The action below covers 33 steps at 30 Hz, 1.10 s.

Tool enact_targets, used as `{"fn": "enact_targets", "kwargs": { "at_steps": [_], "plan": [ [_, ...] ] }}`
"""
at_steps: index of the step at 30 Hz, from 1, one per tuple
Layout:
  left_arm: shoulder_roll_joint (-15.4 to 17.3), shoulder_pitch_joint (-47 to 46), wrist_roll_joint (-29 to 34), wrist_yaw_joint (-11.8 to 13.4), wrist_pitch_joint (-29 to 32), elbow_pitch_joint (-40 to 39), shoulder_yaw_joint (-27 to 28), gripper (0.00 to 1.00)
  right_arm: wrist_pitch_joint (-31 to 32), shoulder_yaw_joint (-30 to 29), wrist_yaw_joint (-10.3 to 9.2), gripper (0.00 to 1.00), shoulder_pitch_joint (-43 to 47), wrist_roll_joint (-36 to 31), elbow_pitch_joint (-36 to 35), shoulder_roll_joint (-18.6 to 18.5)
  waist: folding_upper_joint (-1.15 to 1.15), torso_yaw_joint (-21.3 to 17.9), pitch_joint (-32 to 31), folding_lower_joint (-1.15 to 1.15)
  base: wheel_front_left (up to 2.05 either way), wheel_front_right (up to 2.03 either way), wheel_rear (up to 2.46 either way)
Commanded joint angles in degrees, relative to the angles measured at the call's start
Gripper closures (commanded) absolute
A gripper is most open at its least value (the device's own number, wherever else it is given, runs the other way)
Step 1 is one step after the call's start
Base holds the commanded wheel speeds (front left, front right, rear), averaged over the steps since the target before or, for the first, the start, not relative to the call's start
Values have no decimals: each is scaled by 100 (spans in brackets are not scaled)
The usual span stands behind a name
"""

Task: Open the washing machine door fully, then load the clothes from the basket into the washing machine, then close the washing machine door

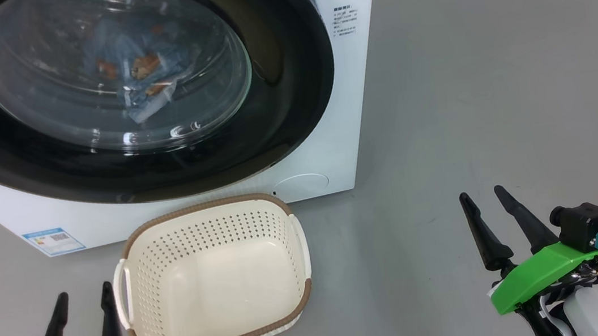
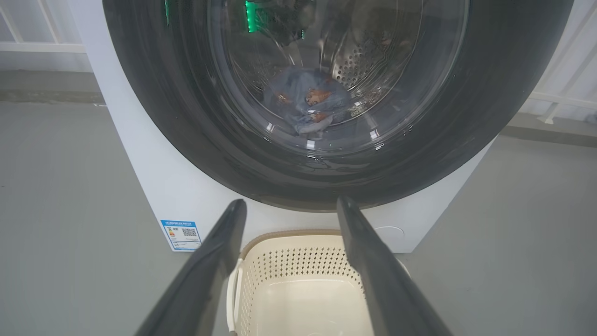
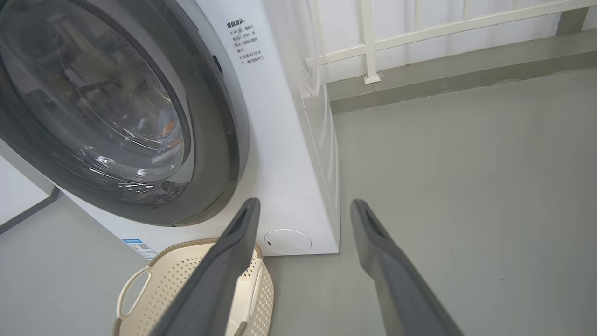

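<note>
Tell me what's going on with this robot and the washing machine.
Nothing is being handled right now. The washing machine door looks shut against the white washing machine. The blue clothes with orange prints lie inside the steel drum, behind the glass. The cream basket sits empty on the grey floor in front of the machine. The left gripper and the right gripper are both open and hold nothing.
</note>
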Motion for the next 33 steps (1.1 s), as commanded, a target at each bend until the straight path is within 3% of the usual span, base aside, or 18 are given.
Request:
{"fn": "enact_targets", "kwargs": {
  "at_steps": [1, 33],
  "plan": [
    [115, -37, 49, -15, -37, -133, 241, 0, -28, 124, 8, 0, 32, -37, -159, 9, 0, -1, 2, 0, 0, 0, 0],
    [-2, -37, 165, -15, -37, -258, 396, 0, -28, 100, 8, 0, 2, -60, -270, 8, 0, 83, 67, 0, 0, 0, 0]
  ]
}}
